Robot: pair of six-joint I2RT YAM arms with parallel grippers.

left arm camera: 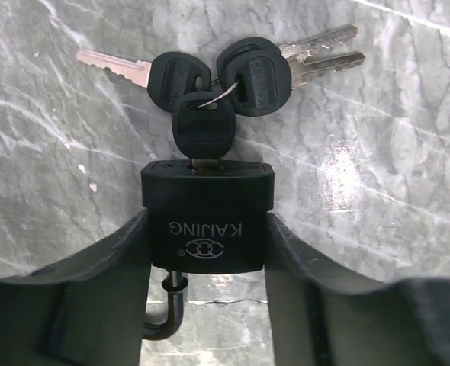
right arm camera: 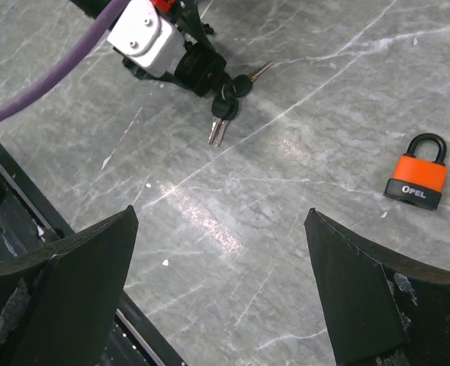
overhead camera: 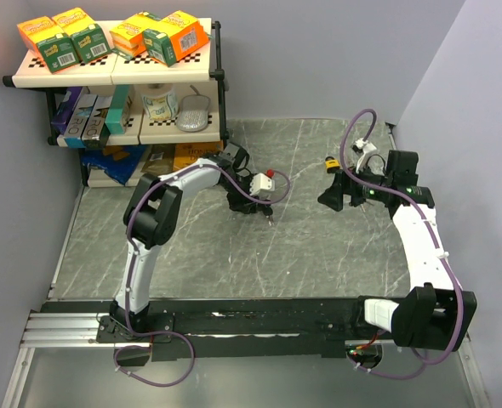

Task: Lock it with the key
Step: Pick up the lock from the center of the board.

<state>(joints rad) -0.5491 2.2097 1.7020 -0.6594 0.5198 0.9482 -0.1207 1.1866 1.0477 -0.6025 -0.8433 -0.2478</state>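
Padlock (left arm camera: 207, 200), black, sits clamped by its two sides between the fingers of the left end effector (left arm camera: 207, 229). Its shackle shows on the near side, a black-headed key (left arm camera: 203, 130) is pushed into its far face, and more keys (left arm camera: 255, 72) fan out on the ring beyond, on the grey marbled counter (left arm camera: 385, 191). The right end effector (right arm camera: 221, 259) hangs wide open above the same counter, holding nothing, with an orange padlock (right arm camera: 417, 179) lying flat farther off and a shelf (overhead camera: 115, 72) of orange-and-green cartons (overhead camera: 64, 38) by the grey back wall. KAIJING is stamped on the black body, OPEL on the orange one.
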